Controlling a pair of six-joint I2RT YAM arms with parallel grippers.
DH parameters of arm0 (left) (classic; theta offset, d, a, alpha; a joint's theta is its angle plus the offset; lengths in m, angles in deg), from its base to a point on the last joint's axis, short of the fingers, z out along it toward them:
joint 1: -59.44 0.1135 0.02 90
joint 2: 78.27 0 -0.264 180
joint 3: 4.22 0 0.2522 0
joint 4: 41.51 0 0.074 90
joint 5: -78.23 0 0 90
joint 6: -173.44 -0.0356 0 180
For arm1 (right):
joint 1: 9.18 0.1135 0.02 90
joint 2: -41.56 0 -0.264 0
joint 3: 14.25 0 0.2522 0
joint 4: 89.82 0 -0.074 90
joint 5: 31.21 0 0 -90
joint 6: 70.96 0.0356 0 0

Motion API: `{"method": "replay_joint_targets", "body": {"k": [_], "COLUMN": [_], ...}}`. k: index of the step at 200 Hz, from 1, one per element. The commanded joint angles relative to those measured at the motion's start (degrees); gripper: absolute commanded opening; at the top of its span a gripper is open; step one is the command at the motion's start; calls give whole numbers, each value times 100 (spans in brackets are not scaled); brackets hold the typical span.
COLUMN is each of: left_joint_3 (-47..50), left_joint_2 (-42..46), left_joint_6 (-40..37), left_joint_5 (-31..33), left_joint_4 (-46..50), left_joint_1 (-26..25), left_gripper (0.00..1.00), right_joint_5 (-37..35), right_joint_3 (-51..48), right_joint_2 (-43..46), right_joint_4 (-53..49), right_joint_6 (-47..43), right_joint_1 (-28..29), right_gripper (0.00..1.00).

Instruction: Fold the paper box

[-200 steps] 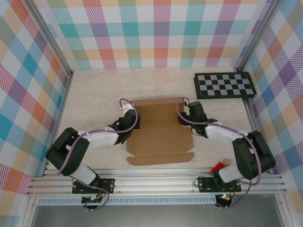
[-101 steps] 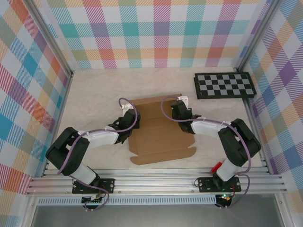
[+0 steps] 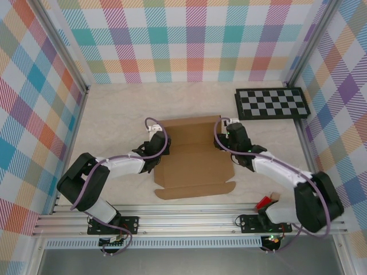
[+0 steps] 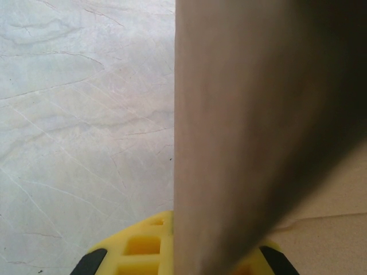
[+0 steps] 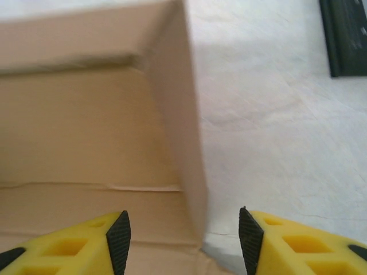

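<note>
The plain brown cardboard box [image 3: 195, 157] lay partly folded, near-left of the black-and-white checkerboard panel [image 3: 272, 103]. The left gripper [image 4: 183, 252] was clamped on the box's wall farther from that panel. The right gripper [image 5: 183, 229], jaws apart, straddled the nearer wall.

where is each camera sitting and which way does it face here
top external: above and behind the arm bases, looking down on the table, paper box and checkerboard panel; both arms, left gripper and right gripper show.
left wrist: on the left wrist, looking along its yellow fingers, shut on a raised box flap, blurred.
right wrist: looking along open fingers straddling the box's right wall.
shared: top and right wrist both show the box's right wall and the checkerboard panel's edge.
</note>
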Motion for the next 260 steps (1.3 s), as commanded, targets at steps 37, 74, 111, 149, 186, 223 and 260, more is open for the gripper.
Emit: {"method": "replay_joint_targets", "body": {"k": [37,74,111,149,186,223,260], "left_joint_3": [701,1106,1152,1161,902,936,980], "left_joint_2": [200,389,382,306,68,190,641], "left_joint_6": [-577,-894,-1055,-1113,-936,-793,-720], "left_joint_5": [-327,-263,-234,-227,-319,-716,-1269], "left_joint_4": [-1095,-1996,-2284,-2319,-1829,-1699,-1471], "left_joint_1": [61,61,61,61,52,53,60], "left_gripper": [0,0,0,0,2,20,53], "right_joint_5": [736,1149,1708,1950,2133,1816,1376], "right_joint_3": [1882,2622,2029,1581,996,594,373], "right_joint_2": [151,-824,-771,-624,-371,-32,296], "right_joint_4": [-1897,-2466,-1903,-1830,-1291,-1087,-1080], "right_joint_6": [-345,326,1039,1202,1231,1184,986], "right_joint_1": [-587,-822,-831,-840,-831,-780,-669], "right_gripper": [64,64,64,64,57,47,45]}}
